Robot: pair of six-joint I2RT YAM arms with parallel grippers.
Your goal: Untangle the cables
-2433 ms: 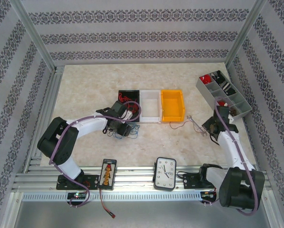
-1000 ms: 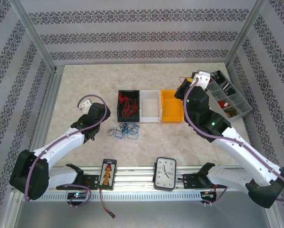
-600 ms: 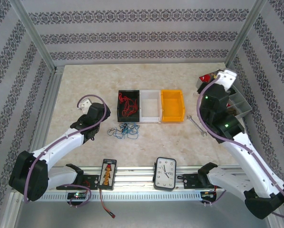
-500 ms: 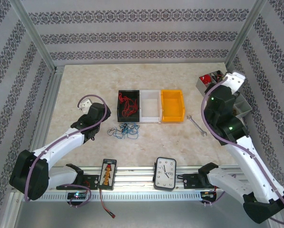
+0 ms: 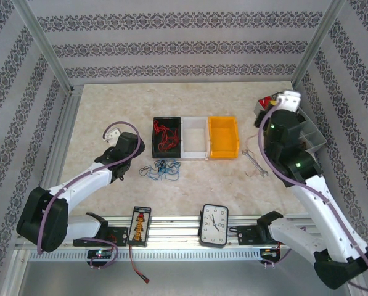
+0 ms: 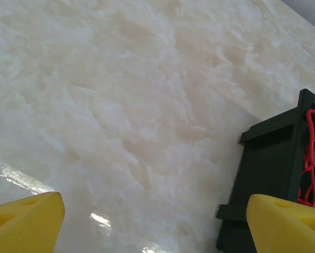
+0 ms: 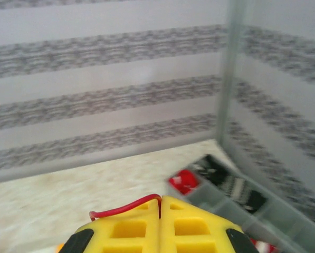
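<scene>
Your left pincer (image 6: 157, 221) gaped wide, held nothing. Your right pincer (image 7: 161, 211), frame bottom, closed on red cable (image 7: 126, 205); its rest hidden behind fingers (image 7: 194, 229).

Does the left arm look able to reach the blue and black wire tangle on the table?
Likely yes: the left end effector stands open and empty beside the tangle of thin blue and black wires, with bare tabletop between.

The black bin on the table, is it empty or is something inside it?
Not empty. Red cables lie looped inside the black bin; the left wrist view shows them over its wall too.
</scene>
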